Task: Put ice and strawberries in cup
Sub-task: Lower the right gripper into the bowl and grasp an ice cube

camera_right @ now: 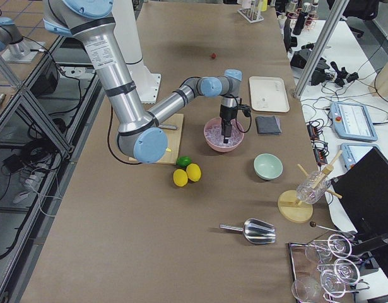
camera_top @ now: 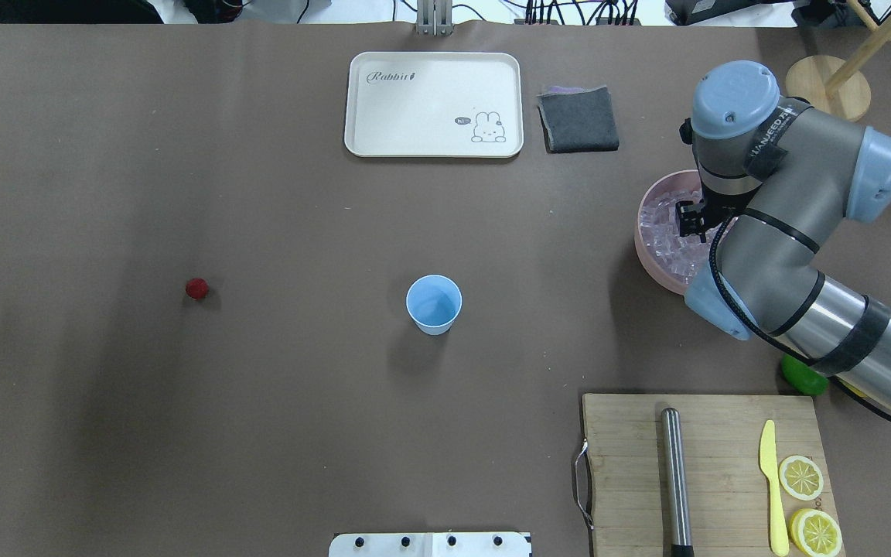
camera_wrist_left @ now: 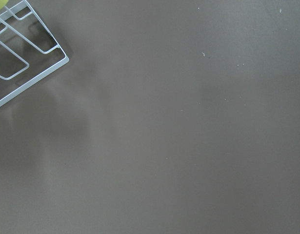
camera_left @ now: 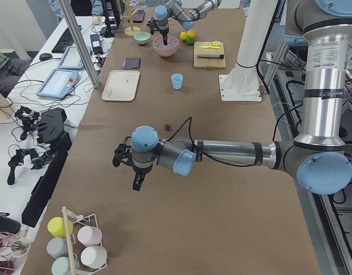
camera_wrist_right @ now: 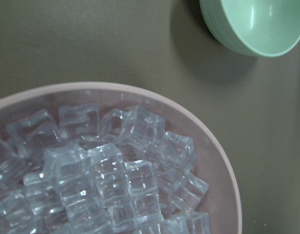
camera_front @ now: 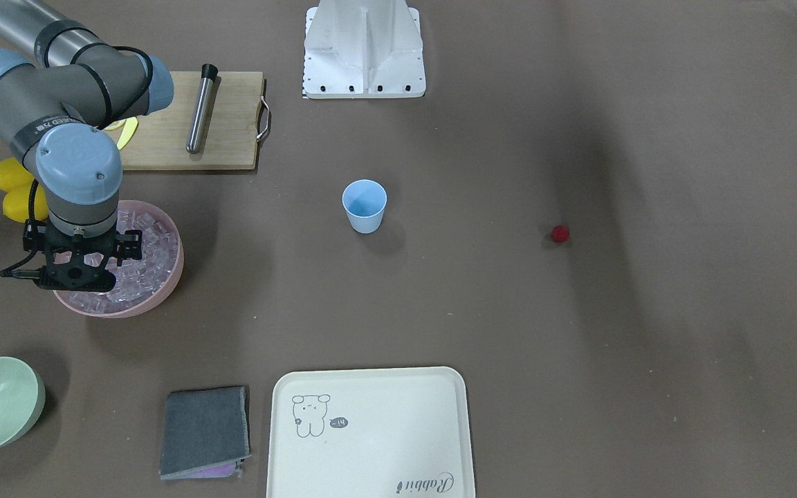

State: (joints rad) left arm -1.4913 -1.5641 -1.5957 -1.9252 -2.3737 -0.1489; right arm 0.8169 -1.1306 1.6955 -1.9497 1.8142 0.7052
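Right end effector points down at a tilt into pink bowl, right at the ice. Fingers wide open, not gripping a cube. Bowl is heaped with clear cubes. Right wrist view: cubes close up, bowl rim, pale green bowl beyond it on the brown surface.

Left end effector hangs over bare surface far from the task things. It shows only in the side view, empty, but can't tell if open or closed. Left wrist view shows only surface and a white wire rack corner.

Cup is upright mid-surface, looks empty, well apart from the pink bowl. Strawberry lies alone on the surface, well apart from the cup on the robot's left side.

Cutting board with metal rod sits near the pink bowl, lemons beside it. White tray and grey cloth are at the operators' edge.
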